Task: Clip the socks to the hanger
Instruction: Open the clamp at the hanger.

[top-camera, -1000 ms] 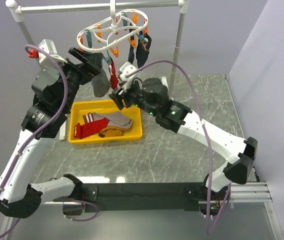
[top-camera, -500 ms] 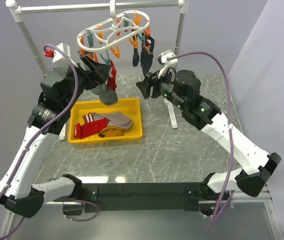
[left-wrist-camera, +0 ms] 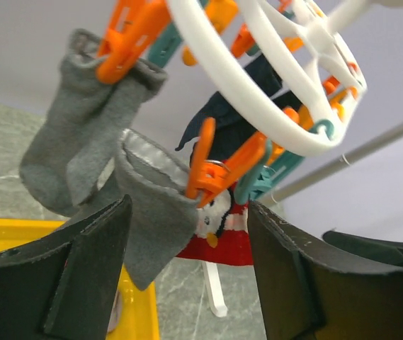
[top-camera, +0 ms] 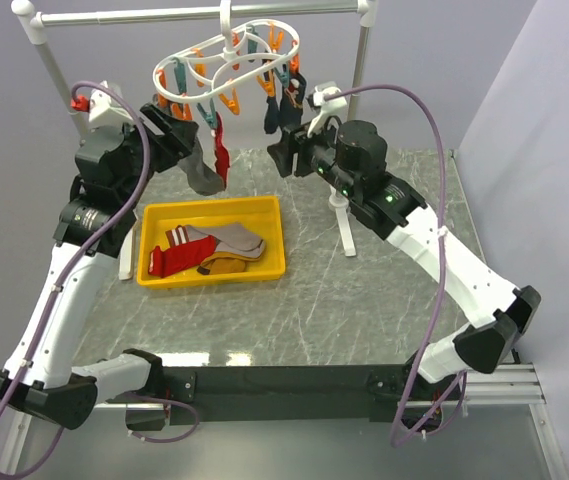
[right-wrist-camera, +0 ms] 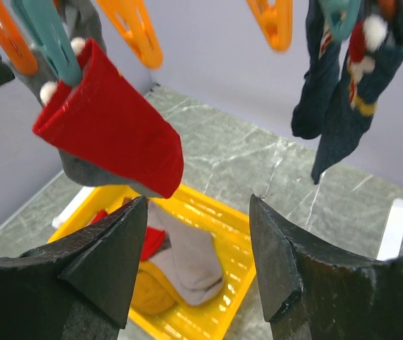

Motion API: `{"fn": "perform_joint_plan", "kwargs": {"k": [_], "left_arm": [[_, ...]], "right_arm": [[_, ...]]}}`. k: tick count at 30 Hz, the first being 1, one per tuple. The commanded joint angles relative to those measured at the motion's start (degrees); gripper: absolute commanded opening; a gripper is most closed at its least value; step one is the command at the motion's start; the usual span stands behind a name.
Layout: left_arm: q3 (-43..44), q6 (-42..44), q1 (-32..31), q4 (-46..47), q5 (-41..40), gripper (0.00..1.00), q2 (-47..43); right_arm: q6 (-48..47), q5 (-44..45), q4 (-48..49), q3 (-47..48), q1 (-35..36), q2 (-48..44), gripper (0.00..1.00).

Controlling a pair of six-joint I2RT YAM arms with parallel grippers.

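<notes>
The white oval hanger (left-wrist-camera: pixel 233 88) carries orange and teal pegs. Grey socks (left-wrist-camera: pixel 81 134), a red sock (right-wrist-camera: pixel 109 134) and navy socks (right-wrist-camera: pixel 336 78) hang clipped under it. Below it, more socks (top-camera: pixel 214 245) lie in a yellow tray (top-camera: pixel 154 272). Just under the hanger, the left claw (left-wrist-camera: pixel 187 209) stands apart around a grey sock, and the right claw (right-wrist-camera: pixel 197 205) stands apart, holding nothing.

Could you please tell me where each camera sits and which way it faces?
Top external: above and behind, looking down on the yellow plastic tray and white oval plastic hanger; both arms show.
Left wrist: looks forward and slightly down at the hanger's orange clothespins and clipped grey socks; black left fingers below.
Right wrist: looks down past a red sock to the tray; right fingers below.
Shared: all show the tray.
</notes>
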Motion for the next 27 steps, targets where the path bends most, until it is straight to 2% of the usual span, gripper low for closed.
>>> {"fn": "perform_joint_plan", "kwargs": {"k": [1,10,15,27], "left_arm": [[1.21,-0.39,2.57,0.89,1.18,0.71,0.27],[2.88,-0.48,6.17,0.53,3.38,0.68,3.96],[4.2,-0.48,7.84,0.62,3.91,0.69,5.98],[4.56,2.24,9.69,2.46,4.26,0.69,5.9]], "right_arm": [[-0.88,-0.63,3.92,5.54,-0.43,1.89,0.66],[-3.43,-2.13,7.0,10.12,-0.43,6.21,0.64],[-4.57,-6.17,10.51,10.91,-0.43,8.66,0.64],[-6.86,-10.83,12.54,18.9,-0.43,16.04,0.63]]}}
